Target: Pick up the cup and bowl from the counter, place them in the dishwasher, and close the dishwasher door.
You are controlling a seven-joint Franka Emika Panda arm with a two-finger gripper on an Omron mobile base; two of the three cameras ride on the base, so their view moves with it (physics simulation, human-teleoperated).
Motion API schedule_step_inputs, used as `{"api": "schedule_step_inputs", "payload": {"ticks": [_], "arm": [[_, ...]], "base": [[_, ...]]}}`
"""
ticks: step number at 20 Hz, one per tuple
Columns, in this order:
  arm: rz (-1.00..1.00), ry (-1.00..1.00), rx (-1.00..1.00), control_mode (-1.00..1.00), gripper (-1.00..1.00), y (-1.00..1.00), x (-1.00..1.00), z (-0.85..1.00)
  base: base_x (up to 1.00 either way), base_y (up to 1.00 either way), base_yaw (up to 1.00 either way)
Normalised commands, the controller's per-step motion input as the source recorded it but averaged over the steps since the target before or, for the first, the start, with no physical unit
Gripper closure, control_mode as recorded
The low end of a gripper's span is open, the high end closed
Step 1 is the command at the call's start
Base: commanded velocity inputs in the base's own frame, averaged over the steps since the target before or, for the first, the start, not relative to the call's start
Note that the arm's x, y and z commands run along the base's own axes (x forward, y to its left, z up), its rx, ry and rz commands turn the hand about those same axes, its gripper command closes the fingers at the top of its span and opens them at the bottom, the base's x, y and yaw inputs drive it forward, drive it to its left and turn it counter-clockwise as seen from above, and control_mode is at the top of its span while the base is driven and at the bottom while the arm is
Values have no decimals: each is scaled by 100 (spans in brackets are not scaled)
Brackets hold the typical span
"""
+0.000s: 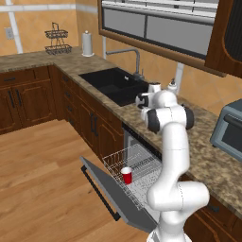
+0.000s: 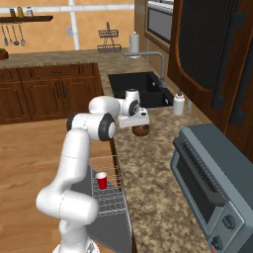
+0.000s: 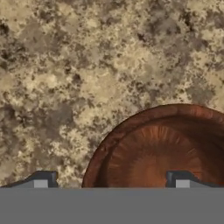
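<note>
One bowl [image 3: 162,151] (dark brown, wood-grained, round) on speckled counter [image 3: 65,65]; gripper [image 3: 111,183] wide open, empty.

No text, label, brand, number or sign can be read on anything here.

The gripper [image 2: 140,124] is hovering directly over the brown bowl [image 2: 142,131] on the counter [image 2: 148,178]; the red cup [image 2: 101,181] is standing upright in the dishwasher [image 2: 111,200] rack.
</note>
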Motion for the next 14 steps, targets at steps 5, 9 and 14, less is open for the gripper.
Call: {"api": "schedule_step_inputs", "payload": {"ticks": [5, 9, 14], "arm": [[10, 0, -4, -100, 100, 0, 0, -41], [11, 0, -2, -100, 100, 0, -1, -26], [3, -7, 0, -100, 100, 4, -60, 0]], "base": [[0, 0, 0], [0, 0, 0], [0, 0, 0]]}}
